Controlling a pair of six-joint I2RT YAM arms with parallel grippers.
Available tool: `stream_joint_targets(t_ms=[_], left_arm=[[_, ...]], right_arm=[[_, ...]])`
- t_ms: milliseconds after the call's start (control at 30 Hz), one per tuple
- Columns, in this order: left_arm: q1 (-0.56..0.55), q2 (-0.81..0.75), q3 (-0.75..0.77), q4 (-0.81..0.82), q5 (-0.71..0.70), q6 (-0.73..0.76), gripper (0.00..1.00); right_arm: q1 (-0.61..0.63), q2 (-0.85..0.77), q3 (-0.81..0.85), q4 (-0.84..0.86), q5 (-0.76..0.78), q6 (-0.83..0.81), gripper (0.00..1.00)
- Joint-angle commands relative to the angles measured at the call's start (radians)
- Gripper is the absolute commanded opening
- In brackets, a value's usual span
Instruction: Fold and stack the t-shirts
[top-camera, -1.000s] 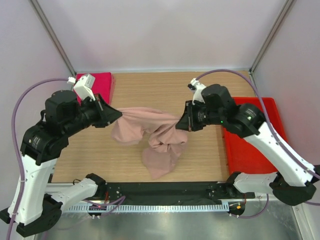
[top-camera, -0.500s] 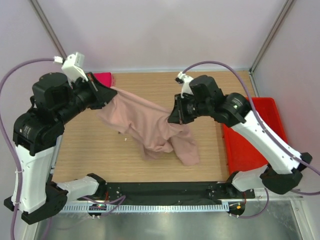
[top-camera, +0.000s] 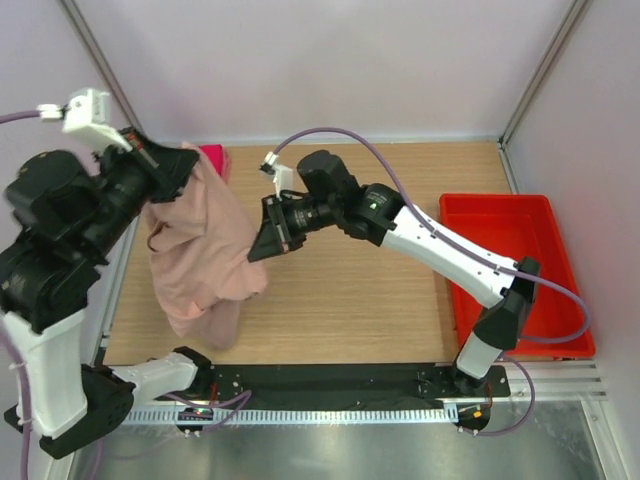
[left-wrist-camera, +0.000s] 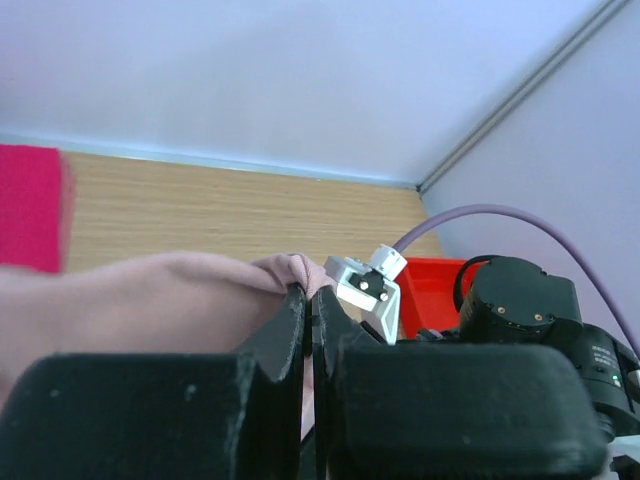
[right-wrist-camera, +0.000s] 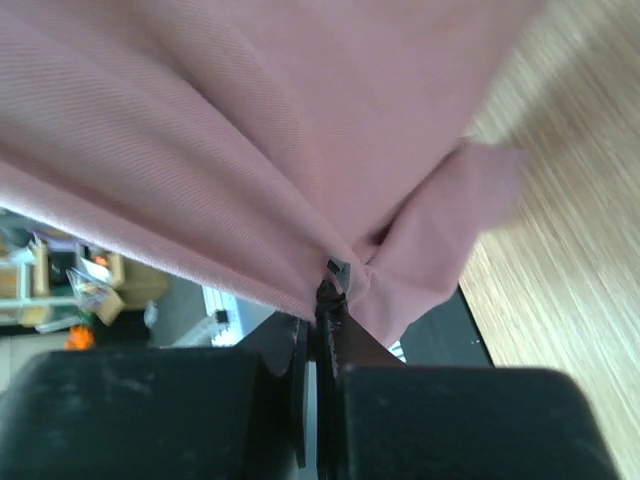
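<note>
The pale dusty pink t-shirt (top-camera: 200, 250) hangs in the air over the table's left side, bunched and drooping toward the near edge. My left gripper (top-camera: 188, 158) is shut on its upper far edge, seen in the left wrist view (left-wrist-camera: 310, 292) with cloth (left-wrist-camera: 150, 300) pinched between the jaws. My right gripper (top-camera: 258, 250) is shut on the shirt's right side; its wrist view (right-wrist-camera: 328, 275) shows cloth (right-wrist-camera: 250, 150) gathered at the jaw tips. The magenta-pink t-shirt (top-camera: 212, 158) lies at the far left corner, mostly hidden behind the hanging shirt; it also shows in the left wrist view (left-wrist-camera: 30, 205).
A red plastic bin (top-camera: 515, 275) stands at the right of the wooden table (top-camera: 380, 290); its corner shows in the left wrist view (left-wrist-camera: 432, 285). The right arm (top-camera: 420, 235) stretches across the table's middle. Frame posts stand at the far corners.
Both grippers have carried the pale pink shirt far to the left, off the table's middle. The right arm has reached across leftward; the left arm has risen.
</note>
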Motion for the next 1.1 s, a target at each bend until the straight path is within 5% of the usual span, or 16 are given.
stream_joint_targets(t_ms=[0, 200, 367, 433, 600, 733, 1067], left_arm=[[0.007, 0.109, -0.169, 0.253, 0.127, -0.013, 0.00], [-0.055, 0.444, -0.294, 0.396, 0.400, -0.088, 0.02], [-0.146, 0.661, -0.236, 0.397, 0.465, -0.099, 0.45], [-0.146, 0.674, -0.210, 0.357, 0.456, -0.088, 0.54], [-0.113, 0.560, -0.222, 0.246, 0.387, -0.005, 0.70], [-0.071, 0.396, -0.311, 0.140, 0.273, 0.001, 0.69], [0.032, -0.098, -0.776, -0.102, 0.052, -0.155, 0.63]], right_arm=[[-0.073, -0.107, -0.134, 0.119, -0.092, 0.102, 0.15], [-0.260, -0.340, -0.456, -0.195, 0.265, 0.073, 0.52], [-0.381, -0.583, -0.685, -0.362, 0.471, 0.050, 0.59], [-0.383, -0.615, -0.705, -0.379, 0.499, 0.045, 0.62], [-0.383, -0.534, -0.699, -0.317, 0.413, -0.005, 0.62], [-0.360, -0.383, -0.658, -0.215, 0.362, -0.040, 0.63], [-0.070, 0.232, -0.182, -0.171, 0.299, -0.067, 0.67]])
